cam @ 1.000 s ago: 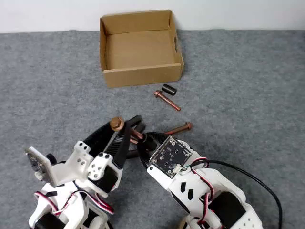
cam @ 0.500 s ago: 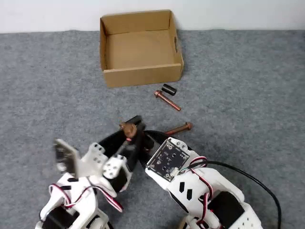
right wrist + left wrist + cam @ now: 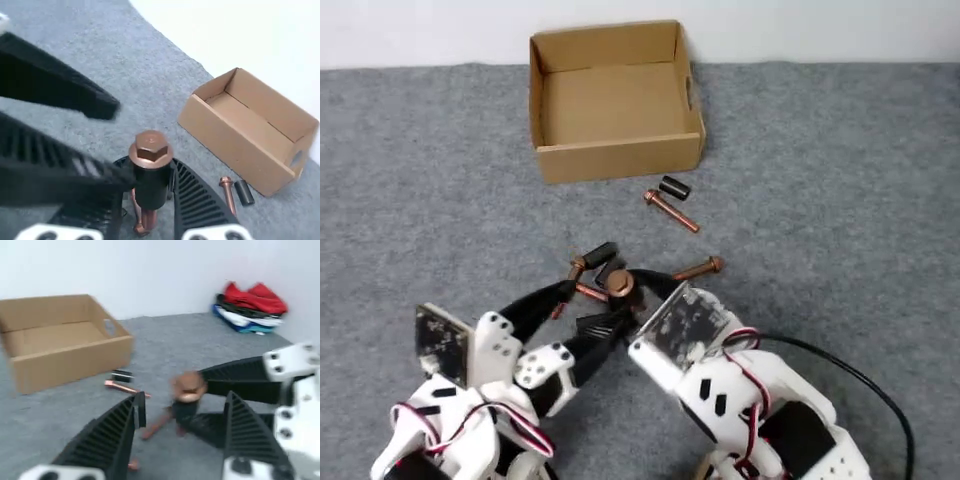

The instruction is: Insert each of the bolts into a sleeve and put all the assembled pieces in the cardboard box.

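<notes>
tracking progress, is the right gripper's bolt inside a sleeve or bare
Inside: the bolt passes through the black sleeve, head above, tip below, clamped in the right gripper.

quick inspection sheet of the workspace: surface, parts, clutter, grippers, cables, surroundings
surface: grey carpet, flat.
job's things: cardboard box empty at the far side; loose sleeve and loose bolt in front of it; second bolt nearer the arms; more sleeves and bolts by the grippers; sleeved bolt assembled, not in the box.
clutter: nothing seen.
grippers: right gripper shut on the sleeved bolt, held upright; left gripper open beside it.
cables: black cable loops off the right arm; red and white wires on the arms.
surroundings: white wall; pile of clothes by it.
</notes>
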You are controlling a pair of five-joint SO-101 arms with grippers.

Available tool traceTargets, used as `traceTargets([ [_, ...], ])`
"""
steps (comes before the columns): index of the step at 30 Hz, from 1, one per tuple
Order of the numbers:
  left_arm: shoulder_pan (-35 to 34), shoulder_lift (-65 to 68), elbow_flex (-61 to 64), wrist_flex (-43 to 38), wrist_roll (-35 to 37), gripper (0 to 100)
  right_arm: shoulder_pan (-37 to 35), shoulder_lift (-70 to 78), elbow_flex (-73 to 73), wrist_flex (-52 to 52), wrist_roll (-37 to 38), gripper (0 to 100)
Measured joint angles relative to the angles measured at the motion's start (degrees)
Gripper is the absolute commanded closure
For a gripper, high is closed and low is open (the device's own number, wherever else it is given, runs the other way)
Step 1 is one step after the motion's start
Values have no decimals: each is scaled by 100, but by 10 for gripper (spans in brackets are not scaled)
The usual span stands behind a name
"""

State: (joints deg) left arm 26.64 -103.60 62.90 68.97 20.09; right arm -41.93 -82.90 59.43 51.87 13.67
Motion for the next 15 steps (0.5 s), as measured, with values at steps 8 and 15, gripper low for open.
traceTargets([
  [8, -1767, 0, -62, 176, -879, 1000, 1354, 1662, -1037, -26, -1609, 990],
  [15, -3349, 0, 1160, -176, -1424, 996, 1820, 4000, -2725, -26, -2338, 990],
])
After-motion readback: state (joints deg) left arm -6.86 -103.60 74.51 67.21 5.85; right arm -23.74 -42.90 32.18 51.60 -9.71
